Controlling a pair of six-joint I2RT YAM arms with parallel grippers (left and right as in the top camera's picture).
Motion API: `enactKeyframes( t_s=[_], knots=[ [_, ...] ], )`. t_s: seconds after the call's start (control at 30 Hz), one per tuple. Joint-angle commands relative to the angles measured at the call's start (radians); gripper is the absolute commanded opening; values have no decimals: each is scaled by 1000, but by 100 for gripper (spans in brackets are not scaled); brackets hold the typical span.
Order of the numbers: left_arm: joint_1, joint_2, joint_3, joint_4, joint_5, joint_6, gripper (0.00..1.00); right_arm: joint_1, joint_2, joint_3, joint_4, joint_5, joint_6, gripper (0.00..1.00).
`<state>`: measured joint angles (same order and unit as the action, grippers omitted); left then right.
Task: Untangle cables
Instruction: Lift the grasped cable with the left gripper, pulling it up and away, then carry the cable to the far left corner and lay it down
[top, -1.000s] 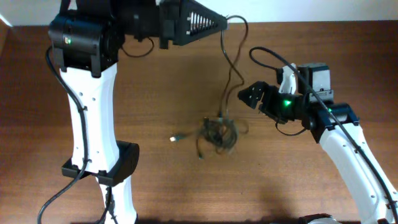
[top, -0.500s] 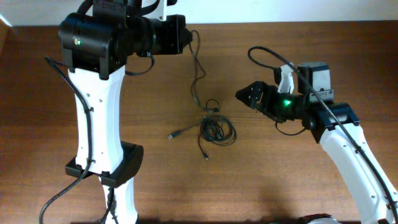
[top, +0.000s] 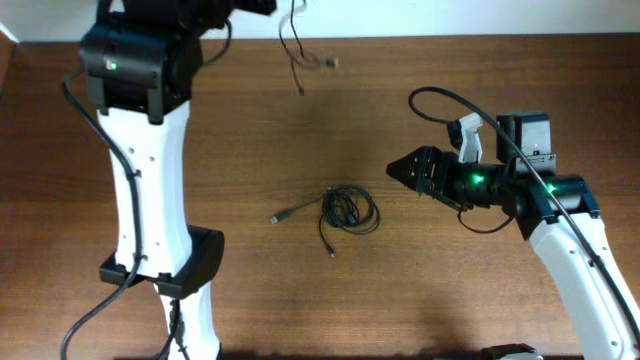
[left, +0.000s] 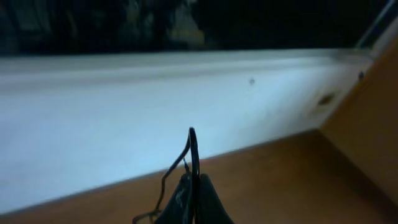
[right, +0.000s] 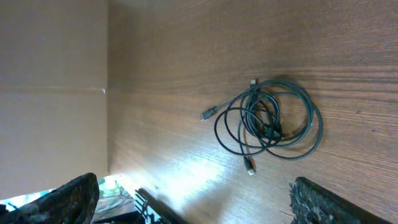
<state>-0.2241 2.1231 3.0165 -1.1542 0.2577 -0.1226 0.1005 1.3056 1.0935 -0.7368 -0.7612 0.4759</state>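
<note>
Most of the thin black flexible cords (top: 350, 210) lie as a loose coiled knot (right: 264, 124) in the middle of the brown wooden table (top: 450, 300), with plug ends poking out to its left and below. One single strand (top: 292, 45) dangles above the table's far edge, well apart from the knot. The left gripper (left: 193, 202) has its jaws pinched tight on that strand. The right gripper (top: 395, 170) hovers just to the right of the knot, jaws spread wide and holding nothing.

One cord looks separated, with the rest yet to do. The next move probably calls for laying the strand down clear of the knot, then pinching a single loop or plug. The left arm's white column (top: 150, 200) stands well to the left. Nothing blocks the knot, so its overlapping loops are the likely obstacle.
</note>
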Motion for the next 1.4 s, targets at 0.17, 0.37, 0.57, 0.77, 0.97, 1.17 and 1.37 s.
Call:
enactKeyframes(
  t_s=[0.17, 0.37, 0.57, 0.77, 0.97, 1.17, 1.37],
  knots=[
    [207, 186, -27, 114, -90, 35, 0, -3, -1, 6, -27, 17, -56, 98],
    [385, 345, -153, 253, -91, 35, 0, -3, 0, 6, -39, 66, -58, 99],
    [558, 511, -198, 333, -211, 35, 6, -3, 8, 6, -49, 67, -58, 99],
    [712, 566, -251, 465, -214, 34, 99, -3, 10, 6, -58, 75, -57, 98],
    [726, 566, -332, 374, -177, 34, 100, 19, 10, 6, -64, 94, -58, 99],
    [657, 588, -483, 372, -97, 35, 100, 74, 10, 6, -60, 146, -57, 99],
    [603, 640, -493, 375, -306, 34, 97, 77, 10, 6, -60, 146, -57, 99]
  ],
)
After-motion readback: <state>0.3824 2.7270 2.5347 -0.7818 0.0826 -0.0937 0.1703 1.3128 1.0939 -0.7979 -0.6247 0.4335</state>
